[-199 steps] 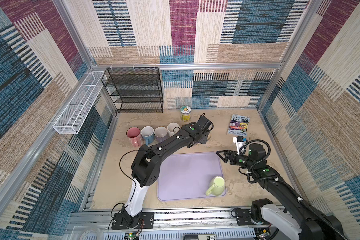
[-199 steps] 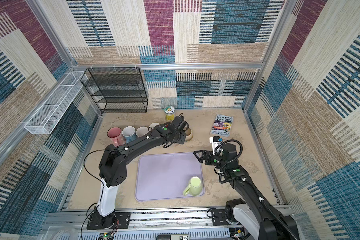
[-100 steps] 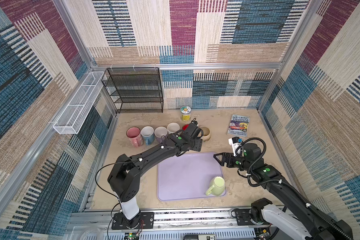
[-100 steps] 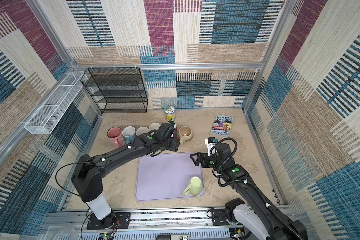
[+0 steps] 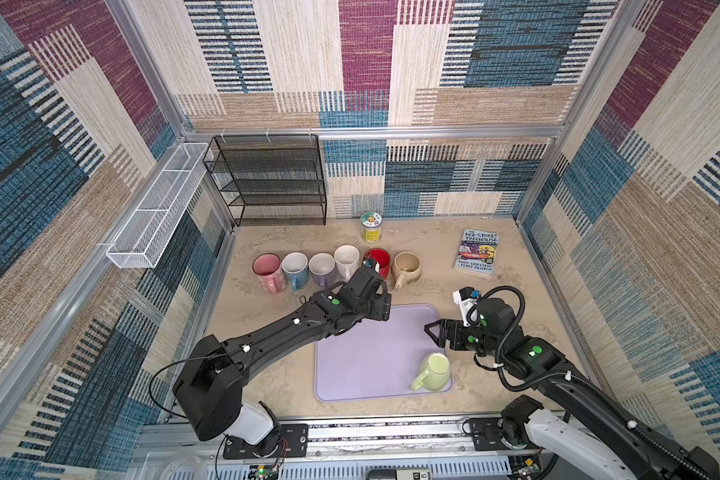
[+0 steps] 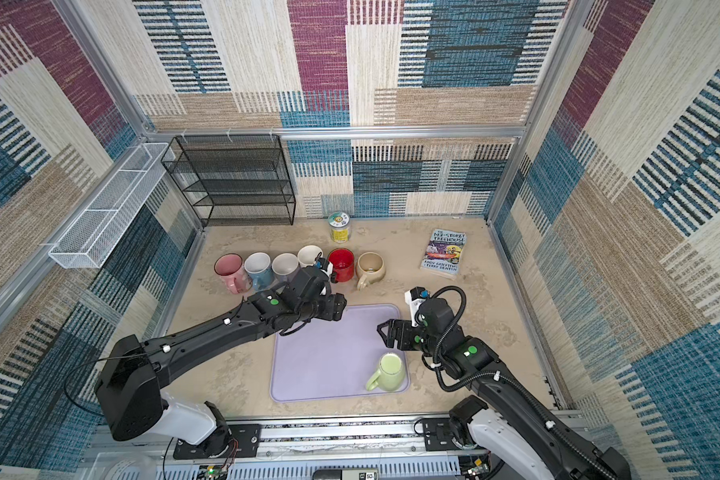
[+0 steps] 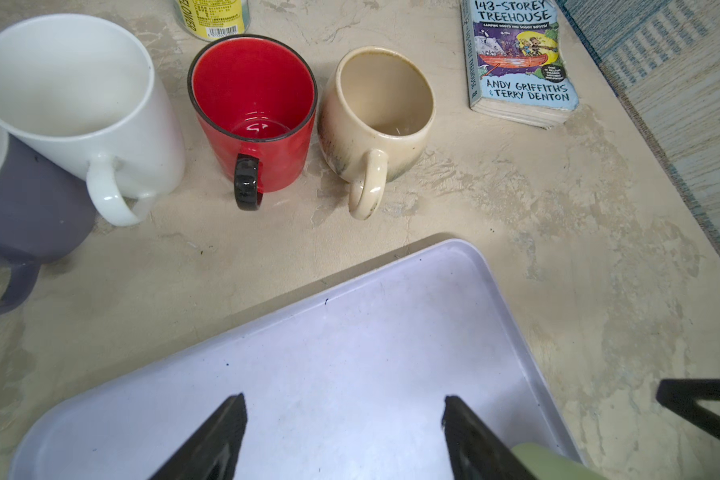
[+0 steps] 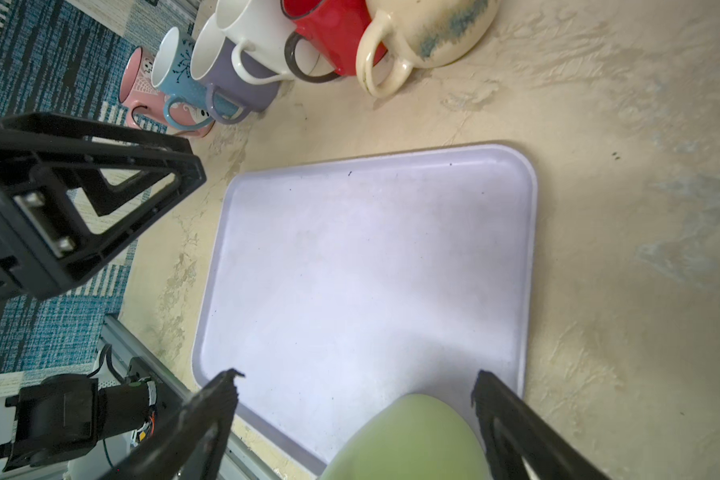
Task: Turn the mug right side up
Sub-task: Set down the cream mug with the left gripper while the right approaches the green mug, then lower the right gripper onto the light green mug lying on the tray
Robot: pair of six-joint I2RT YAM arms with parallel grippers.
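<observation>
- Your right gripper (image 8: 356,374), jaws wide, hangs just beyond the green mug (image 5: 433,369).
- That mug sits base-up in the lilac tray's (image 5: 362,353) near right corner.
- Your left gripper (image 7: 344,401), also spread, hovers over the tray's far edge.

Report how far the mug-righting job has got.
Done: the row of six mugs stands upright behind the tray.
In hand: the right gripper, open, hovers close by the green mug on the tray's near corner and is not gripping it. The left gripper is open and empty over the tray.
Left: the green mug appears to sit base up, so gripping, flipping and setting it down are all to do.
</observation>
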